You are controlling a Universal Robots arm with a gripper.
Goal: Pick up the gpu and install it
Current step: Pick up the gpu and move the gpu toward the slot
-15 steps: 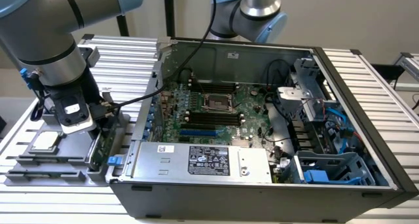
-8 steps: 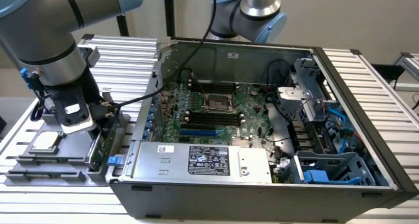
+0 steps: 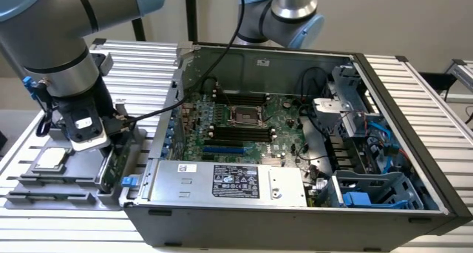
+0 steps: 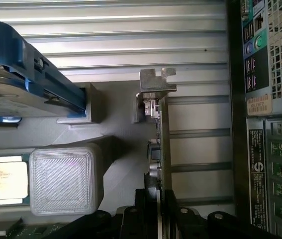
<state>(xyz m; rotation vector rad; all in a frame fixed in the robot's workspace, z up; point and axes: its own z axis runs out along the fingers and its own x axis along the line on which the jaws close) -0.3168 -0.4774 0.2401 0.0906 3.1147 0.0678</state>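
The gpu stands on edge in a grey holder tray at the exterior view's left, just outside the open computer case. In the wrist view the gpu appears edge-on, its silver end bracket at the far end. My gripper reaches down onto the card from above. Its black fingers sit tight on both faces of the card, so the gripper is shut on the gpu. The large green motherboard lies inside the case.
On the same tray lie a CPU chip and a hard drive with blue frame. A grey ribbed block stands close beside the card. The case's rear panel rises close on the card's other side. A silver power supply fills the case front.
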